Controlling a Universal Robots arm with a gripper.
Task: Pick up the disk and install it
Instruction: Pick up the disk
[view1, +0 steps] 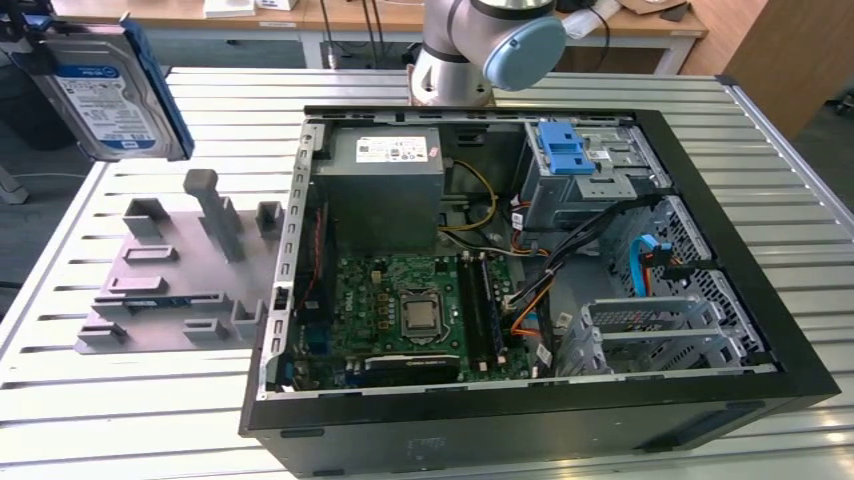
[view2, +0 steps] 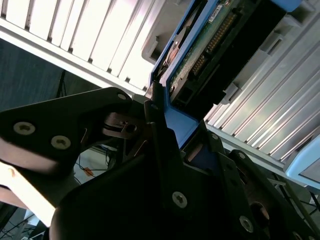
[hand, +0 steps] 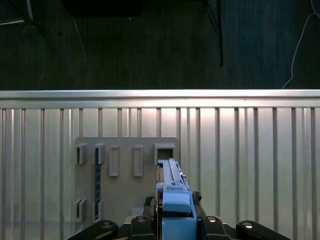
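The claw, closed on the blue frame, holds the disk above the grey rack; the disk is probably stiff, heavy and fragile.

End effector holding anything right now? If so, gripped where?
Yes, the disk. The end effector is shut on one end of its blue carrier, pinching the frame edge-on.

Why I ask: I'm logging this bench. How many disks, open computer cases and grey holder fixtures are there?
Disk: 1
Open computer case: 1
Grey holder fixture: 1
Total: 3
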